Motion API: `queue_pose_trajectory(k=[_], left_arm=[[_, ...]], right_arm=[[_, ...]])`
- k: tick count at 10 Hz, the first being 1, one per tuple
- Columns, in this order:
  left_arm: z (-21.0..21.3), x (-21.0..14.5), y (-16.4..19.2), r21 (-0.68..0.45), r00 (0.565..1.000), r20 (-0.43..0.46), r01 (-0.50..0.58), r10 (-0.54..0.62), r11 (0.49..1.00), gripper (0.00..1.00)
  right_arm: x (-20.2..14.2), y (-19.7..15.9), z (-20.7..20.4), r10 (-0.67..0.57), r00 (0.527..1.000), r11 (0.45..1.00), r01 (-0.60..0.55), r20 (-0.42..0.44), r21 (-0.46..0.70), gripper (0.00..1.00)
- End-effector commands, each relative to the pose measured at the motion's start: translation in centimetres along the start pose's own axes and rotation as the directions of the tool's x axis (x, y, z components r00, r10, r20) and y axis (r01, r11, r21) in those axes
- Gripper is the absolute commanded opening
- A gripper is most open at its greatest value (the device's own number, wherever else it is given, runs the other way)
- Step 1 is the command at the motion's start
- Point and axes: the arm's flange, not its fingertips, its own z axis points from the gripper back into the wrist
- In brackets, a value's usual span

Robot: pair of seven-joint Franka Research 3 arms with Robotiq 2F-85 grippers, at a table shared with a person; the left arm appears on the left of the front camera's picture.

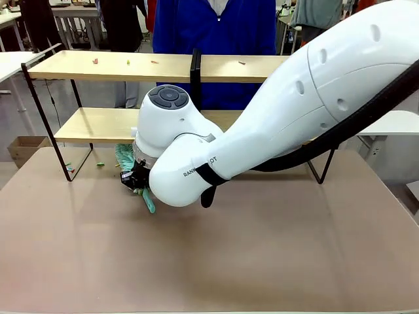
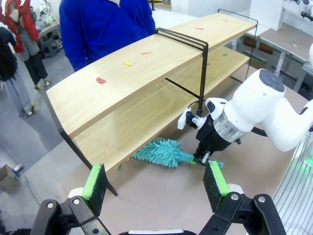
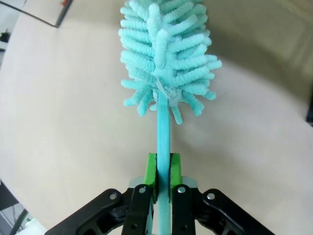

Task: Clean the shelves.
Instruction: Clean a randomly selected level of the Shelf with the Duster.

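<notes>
— Both busy?
— No. My right gripper [image 3: 163,161] pinches the teal duster [image 3: 166,58] by its handle, head aimed far, at the lower board of the shelves [image 1: 98,124] just beyond; left gripper [image 2: 155,178] is spread, empty.

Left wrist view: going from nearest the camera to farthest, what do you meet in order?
Left hand, black with green pads → fluffy teal duster → light-wood two-tier shelves in a black frame → person in a blue top.

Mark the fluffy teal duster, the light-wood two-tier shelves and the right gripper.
fluffy teal duster [image 3: 166,58]: right wrist view, head.
light-wood two-tier shelves [image 2: 146,68]: left wrist view, top board.
right gripper [image 3: 163,162]: right wrist view, between pads.
</notes>
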Motion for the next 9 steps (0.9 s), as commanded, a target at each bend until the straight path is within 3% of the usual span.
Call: queue_pose_trajectory(k=[1,6,9], left_arm=[[-0.1,-0.1,0.1,-0.002,1.0,0.001,-0.003,0.003,1.0,1.0],[-0.1,-0.1,0.1,-0.002,1.0,0.001,-0.003,0.003,1.0,1.0],[-0.1,-0.1,0.1,-0.002,1.0,0.001,-0.003,0.003,1.0,1.0]], right_arm=[[1.2,0.2,-0.1,0.045,0.999,0.995,-0.045,0.005,0.088,0.12],[0.9,-1.5,0.8,0.211,0.974,0.969,-0.198,-0.083,0.145,0.12],[-0.1,-4.2,3.8,0.397,0.904,0.898,-0.347,-0.157,0.269,0.12]])
